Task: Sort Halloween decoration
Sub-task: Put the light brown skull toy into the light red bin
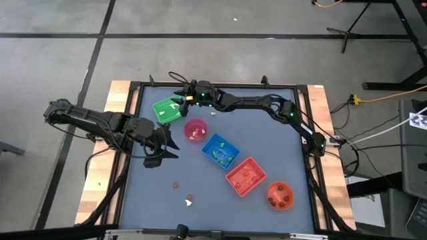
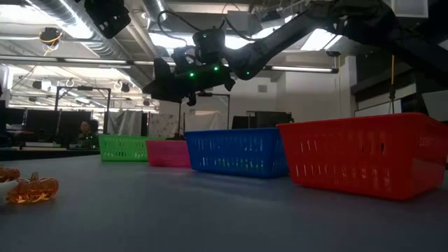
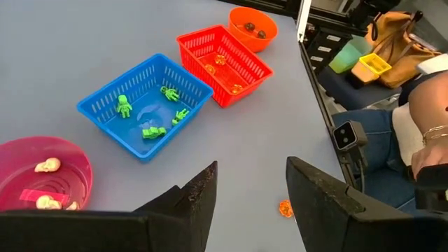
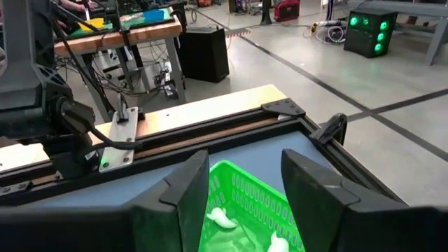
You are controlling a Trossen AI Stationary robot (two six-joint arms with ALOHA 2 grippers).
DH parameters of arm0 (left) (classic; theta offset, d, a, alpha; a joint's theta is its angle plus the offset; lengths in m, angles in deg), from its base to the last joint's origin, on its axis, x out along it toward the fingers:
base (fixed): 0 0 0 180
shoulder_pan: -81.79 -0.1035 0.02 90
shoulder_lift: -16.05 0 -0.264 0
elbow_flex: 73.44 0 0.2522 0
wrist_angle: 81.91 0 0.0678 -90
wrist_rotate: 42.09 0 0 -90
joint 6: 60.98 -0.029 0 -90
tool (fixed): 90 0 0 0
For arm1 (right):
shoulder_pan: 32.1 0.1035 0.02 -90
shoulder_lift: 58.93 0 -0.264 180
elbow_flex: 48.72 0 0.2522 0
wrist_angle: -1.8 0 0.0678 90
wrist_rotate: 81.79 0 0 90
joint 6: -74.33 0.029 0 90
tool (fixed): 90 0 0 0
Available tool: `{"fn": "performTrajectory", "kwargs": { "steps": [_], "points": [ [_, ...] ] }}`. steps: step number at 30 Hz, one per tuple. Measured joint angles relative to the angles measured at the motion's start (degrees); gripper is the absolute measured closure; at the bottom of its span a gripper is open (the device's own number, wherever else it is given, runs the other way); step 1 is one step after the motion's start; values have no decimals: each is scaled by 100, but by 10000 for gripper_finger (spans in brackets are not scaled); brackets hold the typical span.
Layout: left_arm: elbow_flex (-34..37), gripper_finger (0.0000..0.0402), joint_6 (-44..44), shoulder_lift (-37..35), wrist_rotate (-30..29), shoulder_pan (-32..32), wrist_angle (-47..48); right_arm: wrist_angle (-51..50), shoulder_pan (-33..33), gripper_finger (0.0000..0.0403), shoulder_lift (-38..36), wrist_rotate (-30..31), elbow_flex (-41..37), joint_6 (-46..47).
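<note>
My right gripper (image 1: 181,101) hangs open above the green tray (image 1: 167,109) at the table's far side. Between its fingers in the right wrist view (image 4: 245,192) lie two white trinkets (image 4: 224,218) on the tray's floor. My left gripper (image 1: 162,143) is open over the table's left part, holding nothing (image 3: 252,199). Green figures (image 3: 150,131) lie in the blue tray (image 3: 105,112), white skulls (image 3: 47,166) in the pink bowl (image 3: 77,164), orange pieces (image 3: 234,88) in the red tray (image 3: 260,70), and dark pieces (image 3: 250,28) in the orange bowl (image 3: 269,21). Loose trinkets (image 1: 189,199) lie on the table near its near edge.
An orange pumpkin trinket (image 2: 31,189) lies close to the low camera, and another orange trinket (image 3: 285,208) lies beyond my left fingers. The containers run in a diagonal row from the green tray to the orange bowl (image 1: 280,195). A person's arm (image 3: 427,133) shows beyond the table's edge.
</note>
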Motion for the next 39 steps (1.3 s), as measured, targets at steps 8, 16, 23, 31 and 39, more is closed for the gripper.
{"fn": "performTrajectory", "kwargs": {
  "steps": [8, 16, 23, 31, 39],
  "points": [
    [0, 247, 0, 0, -1, 0, -1, -681, -2, 223, -125, -111, -4, -1],
    [0, 247, 0, 0, -1, 0, -1, -2268, -13, 223, -865, -111, -4, -986],
    [0, 247, 2, 1, -1, 0, -1, -4186, -53, 223, -1500, -91, -4, -2024],
    [0, 247, 2, 2, -7, 0, 2, -6133, -279, 223, -1711, 209, -2, -2149],
    [0, 247, 0, 2, -131, 2, 2, -7229, -643, 223, -1705, 238, -3, -2114]
  ]
}}
